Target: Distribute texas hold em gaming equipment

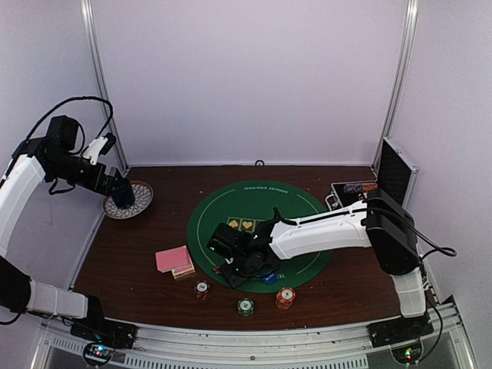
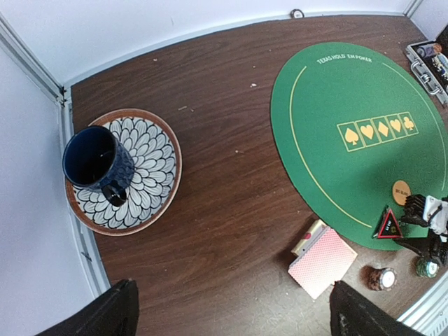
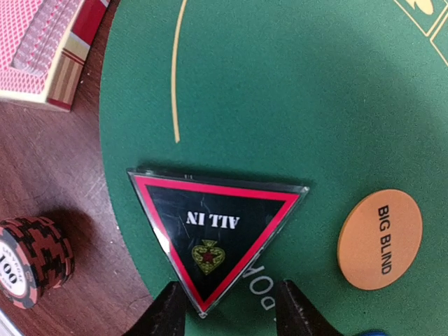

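**Right gripper.** The right gripper (image 3: 229, 304) stands low over the near-left rim of the round green felt mat (image 3: 294, 84). Its two dark fingers (image 3: 169, 311) are partly spread and straddle one corner of the black triangular plaque with a red border, marked "ALL IN" (image 3: 217, 227). One finger sits at the plaque's edge and the other stands just clear of it, so no firm pinch is shown. The plaque lies flat on the mat.

**Surroundings.**
- An orange round disc marked "BIG BLIND" (image 3: 380, 239) lies near the plaque on the mat, not touching it.
- A red-and-black striped poker chip stack (image 3: 31, 262) stands just off the mat on the brown wooden table (image 1: 154, 231).
- The pink-backed deck of cards (image 1: 172, 259) lies beyond that stack, against a red-and-cream card box (image 2: 308, 238).
- A green-striped chip stack (image 1: 245, 306) and an orange-striped chip stack (image 1: 285, 297) stand near the table's front edge.
- A black-and-silver metal case (image 1: 396, 173) stands open at the far right.

**Left gripper.** The left gripper (image 2: 234, 322) is spread wide and empty. It hangs at the table's far left, near a dark blue mug (image 2: 98, 161) that stands on a petal-patterned plate (image 2: 166, 143).

**Limits of view.**
- From above, the right wrist covers most of the plaque and the orange disc.
- A blue sliver (image 3: 374, 333) is cut off by the wrist view's lower edge.
- The case contents are too small to read.
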Controlling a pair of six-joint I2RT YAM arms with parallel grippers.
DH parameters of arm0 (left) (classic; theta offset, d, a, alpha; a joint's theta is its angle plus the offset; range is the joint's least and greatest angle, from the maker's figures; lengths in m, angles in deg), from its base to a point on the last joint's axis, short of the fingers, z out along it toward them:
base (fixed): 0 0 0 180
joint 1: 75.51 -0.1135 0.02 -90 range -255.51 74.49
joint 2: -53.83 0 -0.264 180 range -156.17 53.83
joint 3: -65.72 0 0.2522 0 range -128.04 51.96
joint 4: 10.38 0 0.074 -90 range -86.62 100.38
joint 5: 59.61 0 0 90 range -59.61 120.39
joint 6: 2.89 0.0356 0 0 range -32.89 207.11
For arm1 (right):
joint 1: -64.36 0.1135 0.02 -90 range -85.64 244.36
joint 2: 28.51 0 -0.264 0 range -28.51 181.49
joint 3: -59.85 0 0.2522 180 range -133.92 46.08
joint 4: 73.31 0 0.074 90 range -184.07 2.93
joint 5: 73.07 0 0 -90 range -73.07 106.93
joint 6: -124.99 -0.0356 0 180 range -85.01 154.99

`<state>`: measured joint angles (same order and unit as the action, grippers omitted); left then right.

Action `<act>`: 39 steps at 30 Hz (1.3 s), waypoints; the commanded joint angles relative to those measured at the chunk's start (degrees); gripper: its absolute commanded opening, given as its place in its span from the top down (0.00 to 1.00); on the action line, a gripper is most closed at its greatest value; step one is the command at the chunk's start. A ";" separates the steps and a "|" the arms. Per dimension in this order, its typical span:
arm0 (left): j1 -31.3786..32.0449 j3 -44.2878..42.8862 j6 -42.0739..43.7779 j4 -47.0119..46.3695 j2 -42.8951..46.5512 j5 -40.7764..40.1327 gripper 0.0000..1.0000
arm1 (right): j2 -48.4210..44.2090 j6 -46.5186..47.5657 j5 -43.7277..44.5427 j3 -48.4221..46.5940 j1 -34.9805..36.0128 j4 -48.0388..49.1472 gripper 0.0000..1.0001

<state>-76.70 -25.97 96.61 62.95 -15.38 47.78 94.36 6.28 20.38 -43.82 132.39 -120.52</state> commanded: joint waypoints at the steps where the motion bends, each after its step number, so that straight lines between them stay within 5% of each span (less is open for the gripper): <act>1: -0.53 -2.04 0.38 1.98 0.62 2.64 0.02 | 1.32 -0.25 0.27 -2.25 0.32 0.67 0.56; 18: -0.49 -2.53 0.03 2.10 1.22 5.07 0.02 | 11.51 -0.21 3.93 -15.65 -1.39 -2.57 0.86; 39: -0.48 -0.12 2.34 4.41 1.89 7.53 0.02 | 25.44 0.99 1.73 -39.93 -7.60 -7.26 0.87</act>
<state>-76.70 -26.36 97.68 66.71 -14.25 53.87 117.64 6.52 22.30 -81.33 125.27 -126.29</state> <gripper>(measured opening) 0.976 0.115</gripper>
